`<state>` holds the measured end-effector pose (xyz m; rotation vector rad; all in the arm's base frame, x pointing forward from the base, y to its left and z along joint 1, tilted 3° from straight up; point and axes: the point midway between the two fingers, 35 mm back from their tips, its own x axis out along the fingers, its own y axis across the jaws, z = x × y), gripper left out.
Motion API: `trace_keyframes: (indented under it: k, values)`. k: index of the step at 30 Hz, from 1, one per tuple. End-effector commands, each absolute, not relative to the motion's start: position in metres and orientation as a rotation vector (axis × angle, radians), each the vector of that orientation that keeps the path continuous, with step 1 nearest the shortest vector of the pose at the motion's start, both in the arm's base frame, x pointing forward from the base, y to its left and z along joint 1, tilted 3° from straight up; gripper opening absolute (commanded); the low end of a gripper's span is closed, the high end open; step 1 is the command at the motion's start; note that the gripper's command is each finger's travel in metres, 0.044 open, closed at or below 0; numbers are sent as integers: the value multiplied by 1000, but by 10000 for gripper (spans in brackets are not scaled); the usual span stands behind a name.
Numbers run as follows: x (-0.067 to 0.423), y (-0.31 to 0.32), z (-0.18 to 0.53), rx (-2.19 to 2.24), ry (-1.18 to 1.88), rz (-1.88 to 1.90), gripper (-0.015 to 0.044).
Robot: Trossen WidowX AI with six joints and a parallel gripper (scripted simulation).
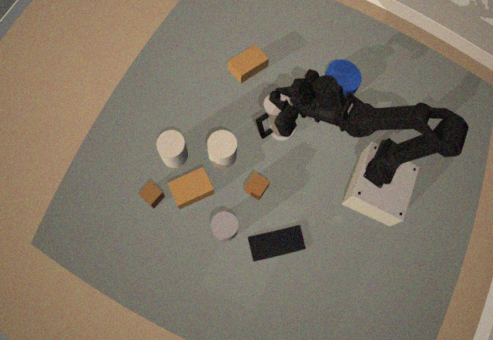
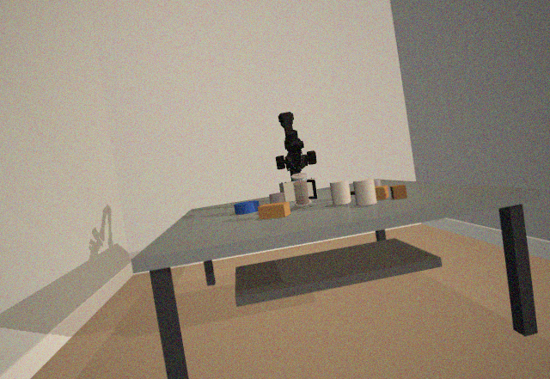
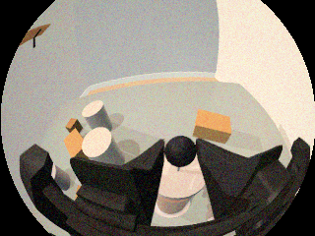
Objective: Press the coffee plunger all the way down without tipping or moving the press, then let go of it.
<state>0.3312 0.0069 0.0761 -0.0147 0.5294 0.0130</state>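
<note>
The gripper (image 3: pixel 179 157) is clamped part-closed on the black plunger knob (image 3: pixel 179 151), which sits low over the coffee press (image 1: pixel 274 107) near the grey table's (image 1: pixel 119 217) middle, handle at eight o'clock. To finish well, I judge the push should run straight down the rod with no sideways drag, then the fingers should spread before lifting. Counted outward in the top view: one press, three pale cylinders, four orange blocks, one black slab (image 1: pixel 276 242) at six o'clock, and one blue disc (image 1: pixel 343 74) at one o'clock.

End effector (image 3: pixel 179 157) clamped on plunger knob (image 3: pixel 180 149).
</note>
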Motion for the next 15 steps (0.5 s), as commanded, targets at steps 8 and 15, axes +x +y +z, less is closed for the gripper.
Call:
trace_keyframes:
  k: [8, 15]
  values:
    - [332, 7, 71, -22, 553, 16, 121]
    - [334, 7, 75, -15, 533, 13, 121]
